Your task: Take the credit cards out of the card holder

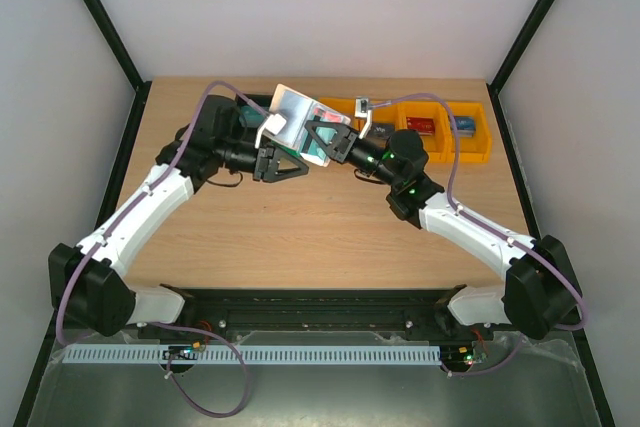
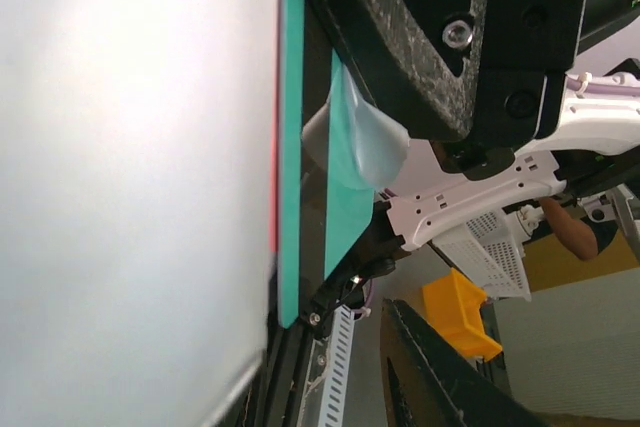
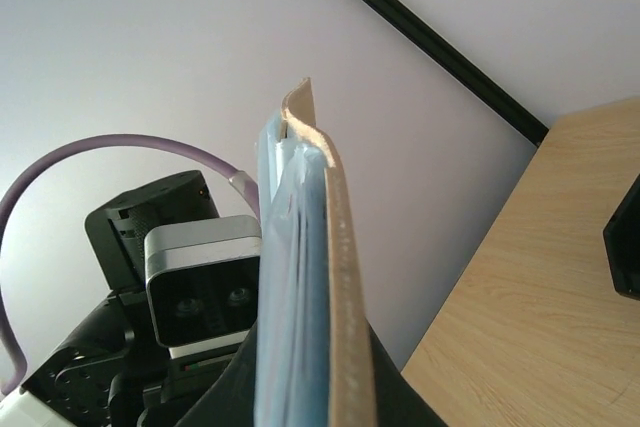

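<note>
While held clear of the counter (image 1: 300, 237), holder (image 1: 298, 107): open, tilted, between both tools. Right tool (image 1: 318, 142): clamped on the holder's right side; its wrist view shows the holder edge-on, pale blue sleeves against a tan cover. Left tool (image 1: 283, 165): at the holder's left corner, jaws mostly hidden; grip cannot be told. Teal card (image 2: 290, 147): flat against the holder's white face. Orange bins (image 1: 440, 132): counter's far right.

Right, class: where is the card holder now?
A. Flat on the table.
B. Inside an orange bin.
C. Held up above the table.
C: the top view shows the card holder up above the table, and the right wrist view shows it edge-on, clamped in the right gripper.
</note>
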Controlling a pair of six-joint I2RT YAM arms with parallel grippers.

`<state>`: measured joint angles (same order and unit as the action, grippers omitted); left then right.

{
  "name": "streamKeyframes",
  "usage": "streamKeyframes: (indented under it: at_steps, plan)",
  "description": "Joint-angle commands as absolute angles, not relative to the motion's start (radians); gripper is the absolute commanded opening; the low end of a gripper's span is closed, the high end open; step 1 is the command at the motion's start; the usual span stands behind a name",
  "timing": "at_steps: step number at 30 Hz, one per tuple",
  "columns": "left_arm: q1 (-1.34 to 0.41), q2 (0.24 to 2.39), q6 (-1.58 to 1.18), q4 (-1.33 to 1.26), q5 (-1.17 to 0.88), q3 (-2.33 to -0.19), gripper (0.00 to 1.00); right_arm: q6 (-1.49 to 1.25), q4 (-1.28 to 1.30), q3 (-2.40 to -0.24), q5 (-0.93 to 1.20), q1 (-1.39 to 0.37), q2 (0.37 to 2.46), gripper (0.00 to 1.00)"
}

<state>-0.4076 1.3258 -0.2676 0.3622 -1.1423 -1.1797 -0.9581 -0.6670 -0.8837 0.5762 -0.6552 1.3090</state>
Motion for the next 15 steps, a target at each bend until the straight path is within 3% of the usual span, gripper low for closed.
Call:
streamKeyframes:
  at_steps: [1, 8, 15]
  plan:
    - [-0.409, 1.339, -0.305, 0.322, -1.18, -1.212, 0.33, -0.965, -0.752, -0.9, 0.598, -0.667, 1.299, 0.02]
    - [-0.381, 1.344, -0.393, 0.249, -1.186, -1.22, 0.25, -0.929, -0.718, -0.897, 0.598, -0.684, 1.301, 0.02]
    - [-0.373, 1.344, -0.437, 0.216, -1.206, -1.217, 0.24, -0.845, -0.631, -0.909, 0.56, -0.715, 1.313, 0.02]
